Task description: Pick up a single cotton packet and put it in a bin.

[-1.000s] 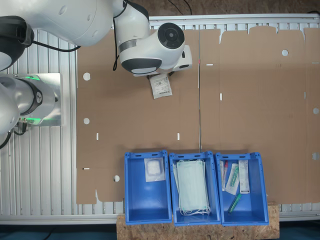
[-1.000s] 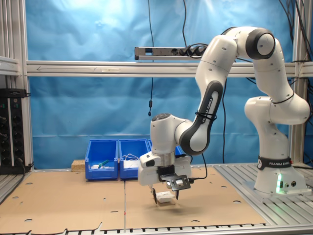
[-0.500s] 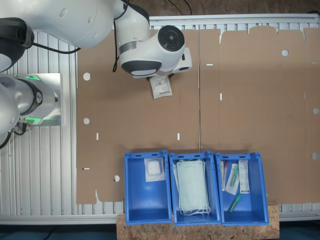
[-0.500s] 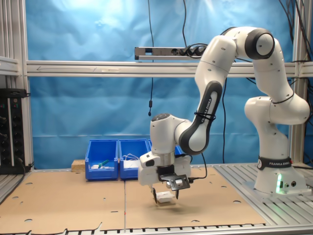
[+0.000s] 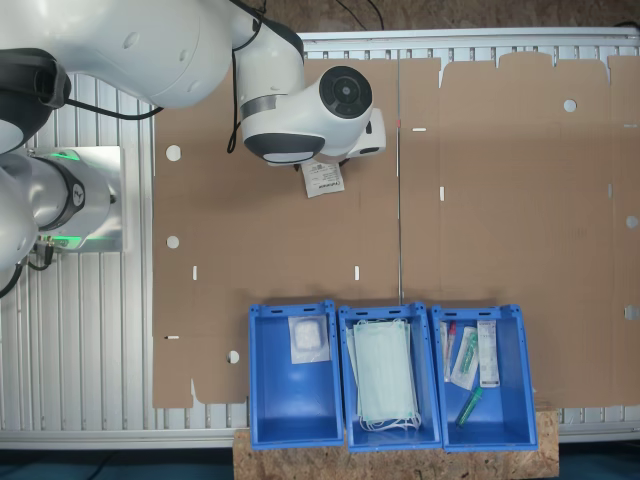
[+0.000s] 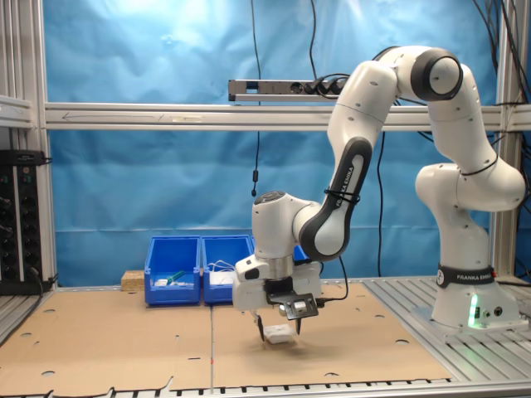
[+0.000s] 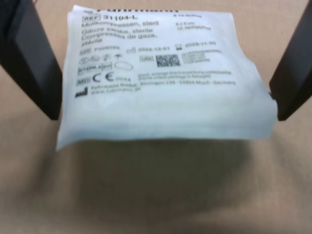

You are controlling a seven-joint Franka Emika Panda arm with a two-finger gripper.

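The cotton packet [image 7: 161, 92], white and flat with black print on its face, lies between my two dark fingers [image 7: 36, 63] and casts a shadow on the cardboard below it. My gripper [image 7: 165, 114] is open around the packet's two side edges. In the second exterior view the gripper [image 6: 280, 326] points down with the packet [image 6: 280, 333] lying on the cardboard sheet. In the first exterior view the packet [image 5: 324, 181] sticks out from under the white wrist [image 5: 330, 110]. Three blue bins [image 5: 285, 405] stand in a row at the table's near edge.
One bin holds a plain white padded packet [image 5: 308, 339], the middle bin [image 5: 343, 380] holds pale green face masks [image 5: 385, 372], and the third bin [image 5: 508, 400] holds several small packaged items. Brown cardboard [image 5: 500, 200] covers the table. The arm's base [image 6: 469, 307] stands at the second exterior view's right.
The wrist has shifted slightly toward the bins and toward the second exterior view's left, while the packet has stayed where it was; more of the packet is covered by the wrist in the first exterior view.
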